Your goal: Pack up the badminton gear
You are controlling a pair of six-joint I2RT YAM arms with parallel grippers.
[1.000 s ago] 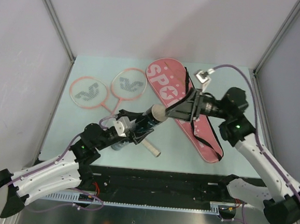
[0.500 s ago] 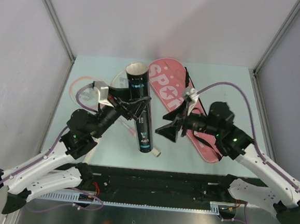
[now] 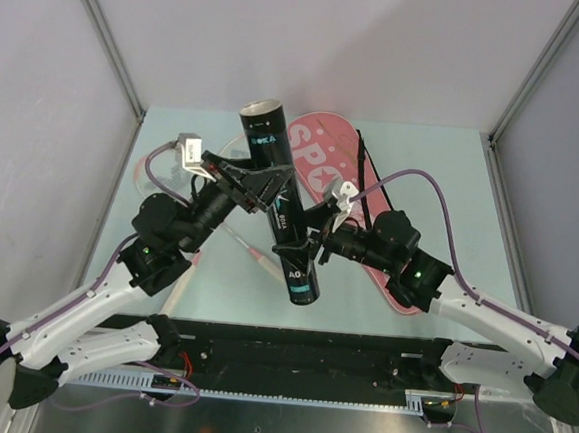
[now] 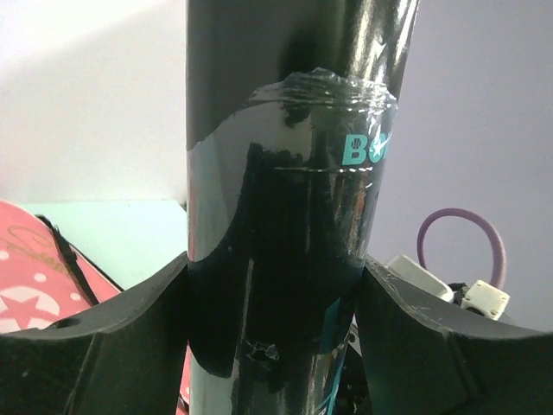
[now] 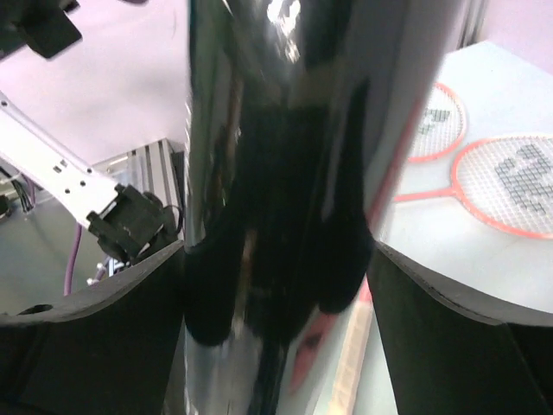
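Tube (image 3: 266, 142) leans more than half a second ago, pinched in my left gripper (image 3: 270, 189); my right gripper (image 3: 303, 248), then apart, now clamps its lower half.

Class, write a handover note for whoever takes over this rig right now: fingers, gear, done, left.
Left gripper: fingers shut on the black tube, held tilted above the table.
Right gripper: fingers shut on its lower part.
Rackets lie on the table, outside the pink bag.
Shuttlecocks: none in view.
Done: tube off the table.
Left: tube and rackets into the bag.
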